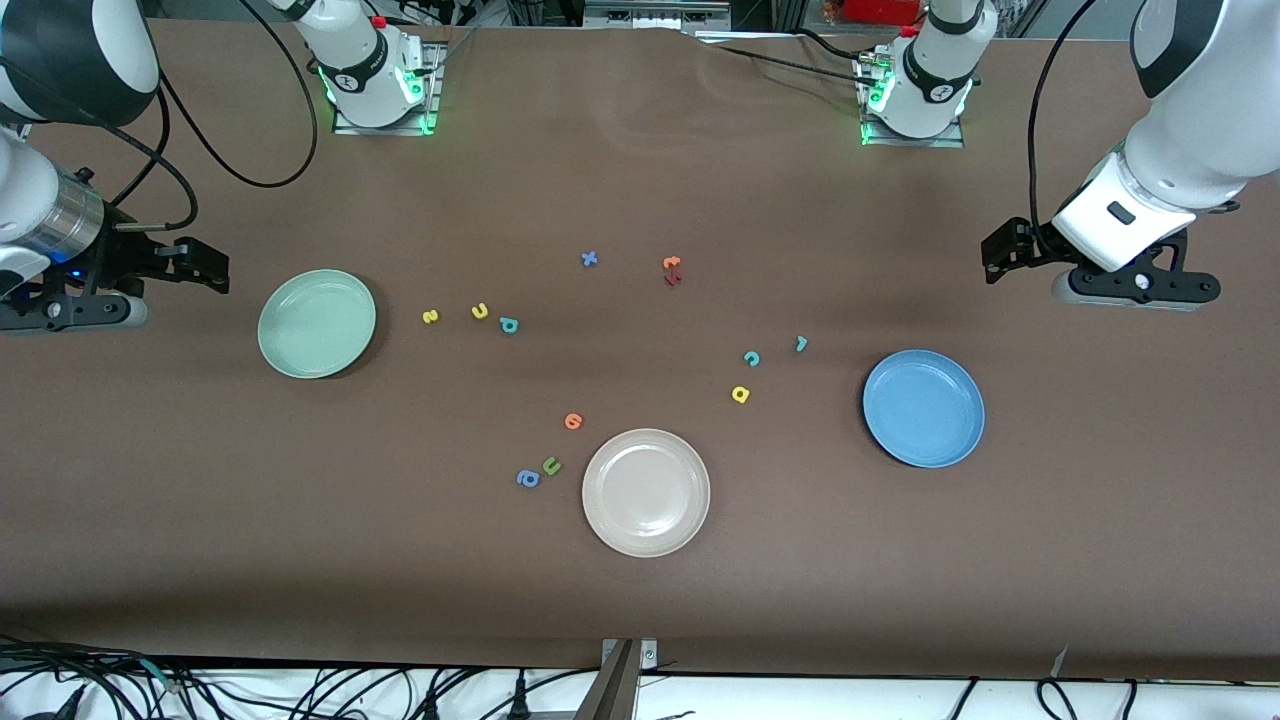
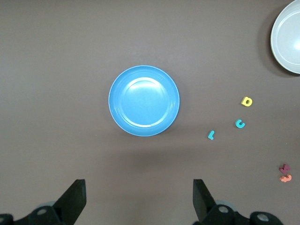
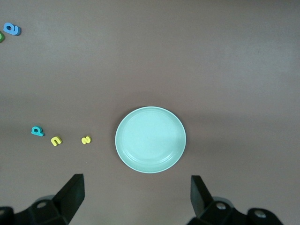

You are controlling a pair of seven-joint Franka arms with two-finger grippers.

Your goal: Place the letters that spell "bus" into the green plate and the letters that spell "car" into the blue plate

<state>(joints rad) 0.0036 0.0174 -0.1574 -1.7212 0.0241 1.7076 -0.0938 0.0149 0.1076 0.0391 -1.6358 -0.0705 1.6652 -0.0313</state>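
Front view: s [image 1: 431, 316], u [image 1: 479, 311], b [image 1: 509, 324] row points at green plate [image 1: 316, 323]; claws released

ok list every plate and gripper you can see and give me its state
round mint-green plate: empty
round medium-blue plate: empty
round beige plate: empty
left gripper: fingers open, holding nothing
right gripper: fingers open, holding nothing

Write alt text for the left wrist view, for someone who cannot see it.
A round blue plate sits empty on a brown table, with three tiny foam letters beside it: teal r, teal c, yellow a. The left gripper hangs above with open fingers, holding nothing.
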